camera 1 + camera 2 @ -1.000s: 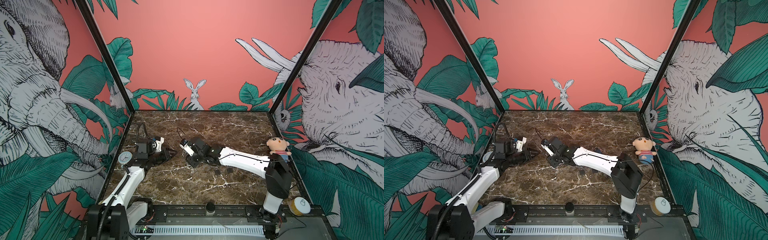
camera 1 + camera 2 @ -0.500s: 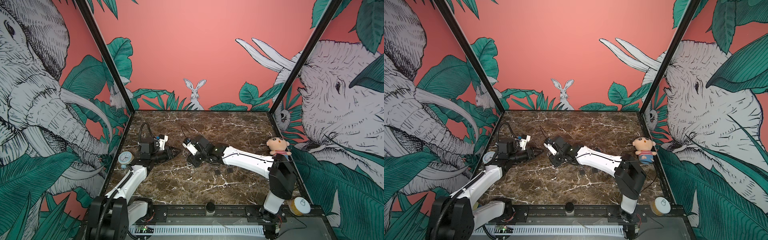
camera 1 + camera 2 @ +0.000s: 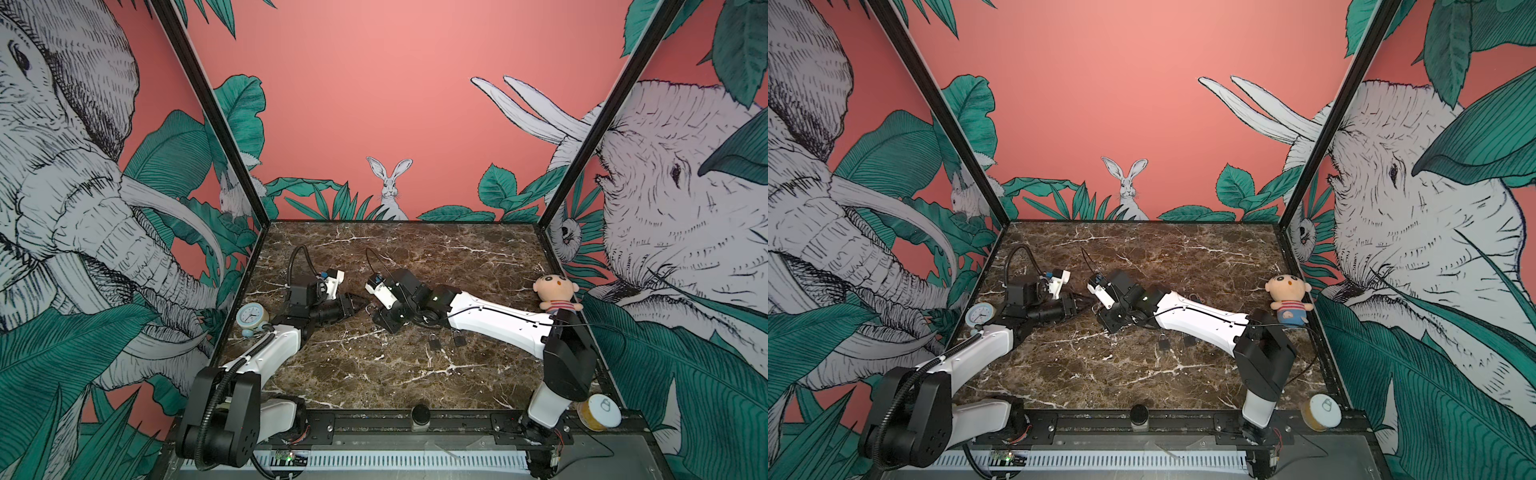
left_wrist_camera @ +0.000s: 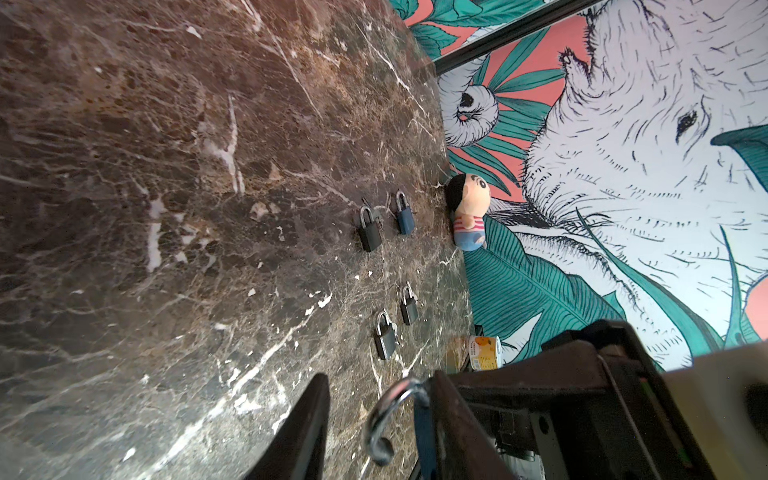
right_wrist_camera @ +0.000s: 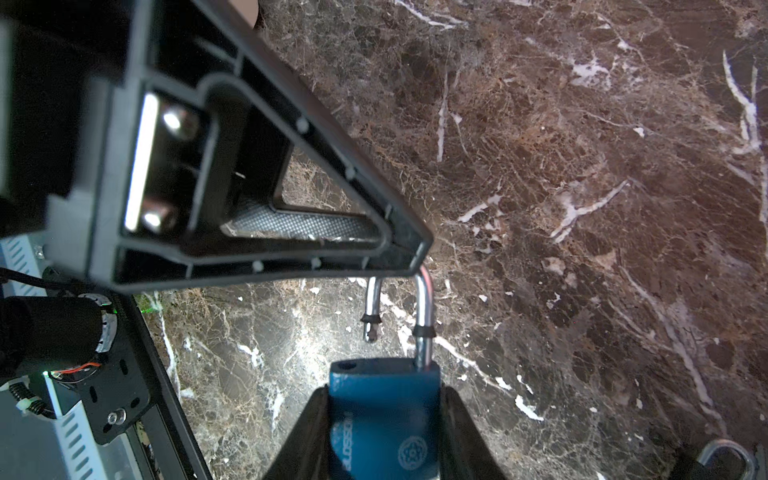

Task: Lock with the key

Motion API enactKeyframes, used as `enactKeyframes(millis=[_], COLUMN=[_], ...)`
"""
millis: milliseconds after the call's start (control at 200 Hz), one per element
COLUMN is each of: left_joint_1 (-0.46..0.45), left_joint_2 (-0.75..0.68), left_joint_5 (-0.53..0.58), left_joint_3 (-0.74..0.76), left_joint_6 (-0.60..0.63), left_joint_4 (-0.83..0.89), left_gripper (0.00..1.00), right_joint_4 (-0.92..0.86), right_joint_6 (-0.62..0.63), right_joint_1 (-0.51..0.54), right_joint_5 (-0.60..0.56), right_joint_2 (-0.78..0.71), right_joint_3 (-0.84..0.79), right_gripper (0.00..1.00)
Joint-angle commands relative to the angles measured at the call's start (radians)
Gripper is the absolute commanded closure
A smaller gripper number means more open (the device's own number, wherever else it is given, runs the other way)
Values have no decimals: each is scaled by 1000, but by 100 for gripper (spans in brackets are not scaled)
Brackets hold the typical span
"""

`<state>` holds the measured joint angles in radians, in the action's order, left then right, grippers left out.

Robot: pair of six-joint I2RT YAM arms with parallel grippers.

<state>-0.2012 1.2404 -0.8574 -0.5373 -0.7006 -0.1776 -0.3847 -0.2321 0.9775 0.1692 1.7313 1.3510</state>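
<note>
A blue padlock point(image 5: 384, 415) is clamped by its body in my right gripper point(image 5: 384, 392), which is shut on it. Its steel shackle point(image 5: 423, 307) stands open, with the free end out of the body. My left gripper point(image 4: 376, 380) is open. The shackle point(image 4: 380, 419) lies between its fingers, against one of them and apart from the other. In the right wrist view a left fingertip point(image 5: 419, 249) rests on the shackle's bend. In both top views the left gripper point(image 3: 353, 303) and the right gripper point(image 3: 374, 313) meet left of the table's middle. The key is out of view.
Several other padlocks point(image 4: 370, 230) lie on the marble table point(image 3: 374, 374), two of them under the right forearm point(image 3: 433, 344). A small clock point(image 3: 252, 316) stands by the left wall, a plush doll point(image 3: 557, 293) by the right wall and a yellow can point(image 3: 598, 411) at the front right corner.
My left gripper has moved right to the padlock's shackle, and its jaws have opened slightly. The right gripper still holds the padlock in about the same place.
</note>
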Motion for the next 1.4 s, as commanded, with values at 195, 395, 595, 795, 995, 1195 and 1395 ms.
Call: enactKeyframes(millis=[195, 395, 595, 795, 995, 1195, 1395], left_joint_1=[-25, -26, -27, -29, -30, -32, -33], left_joint_2=[33, 35, 45, 42, 46, 54, 5], left_joint_5=[-55, -54, -57, -64, -65, -71, -2], left_joint_3=[7, 3, 2, 2, -2, 3, 20], left_joint_6=[-38, -37, -36, -37, -37, -61, -167], left_joint_4=[-105, -103, -101, -102, -102, -131, -217], left_gripper=[64, 72, 76, 80, 86, 100, 100], right_joint_4=[47, 50, 46, 47, 46, 57, 150], right_joint_6=[-21, -22, -21, -21, -21, -25, -118], right_joint_1=[-19, -22, -22, -25, -24, -25, -87], right_joint_5=[23, 29, 30, 35, 38, 45, 133], right_joint_2=[-30, -34, -34, -36, -36, -41, -81], right_joint_3=[25, 27, 33, 38, 43, 45, -29], right_gripper=[83, 83, 83, 83, 83, 82, 52])
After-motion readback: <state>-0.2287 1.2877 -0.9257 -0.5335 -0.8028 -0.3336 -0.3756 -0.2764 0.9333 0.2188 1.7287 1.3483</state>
